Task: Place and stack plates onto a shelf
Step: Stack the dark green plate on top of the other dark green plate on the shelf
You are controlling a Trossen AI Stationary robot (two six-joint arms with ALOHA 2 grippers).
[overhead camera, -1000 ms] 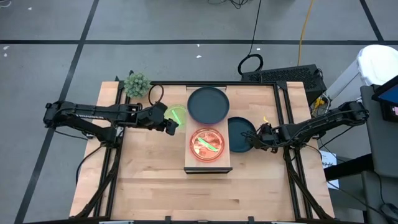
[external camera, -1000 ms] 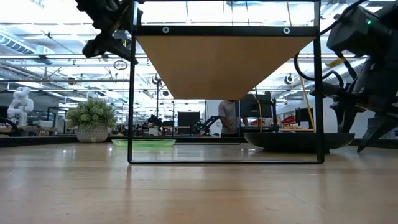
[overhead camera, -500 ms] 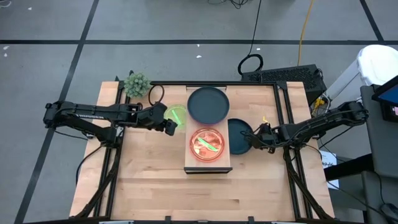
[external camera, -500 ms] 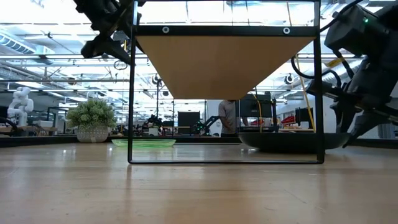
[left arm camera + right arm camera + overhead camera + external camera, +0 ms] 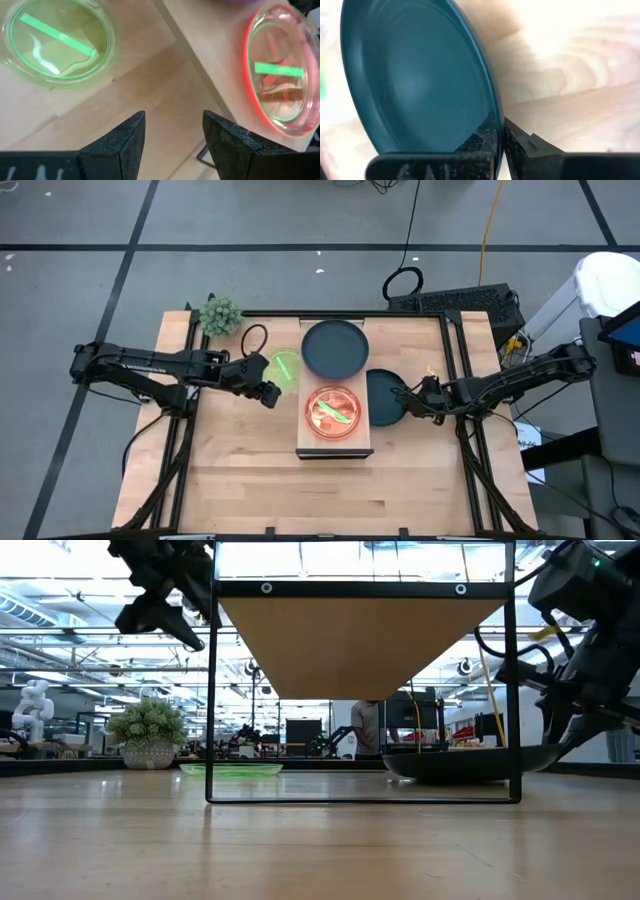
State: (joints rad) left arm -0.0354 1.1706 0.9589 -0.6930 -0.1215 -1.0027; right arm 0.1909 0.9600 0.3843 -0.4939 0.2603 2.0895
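Wooden tabletop (image 5: pixel 240 470), from above: two teal plates, one green, one pink on the shelf (image 5: pixel 335 442), whose long axis runs near-to-far. Right gripper (image 5: pixel 408 402) pinches the right teal plate (image 5: pixel 385 394). Left gripper (image 5: pixel 172 135) gapes, empty.

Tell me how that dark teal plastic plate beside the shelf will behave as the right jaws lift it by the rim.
The dark teal plastic plate probably stays stiff: its rim holds shape in the shut right gripper. It looks thin, so likely light. Held at one edge only, its smooth glossy rim may slip or droop on the far side.
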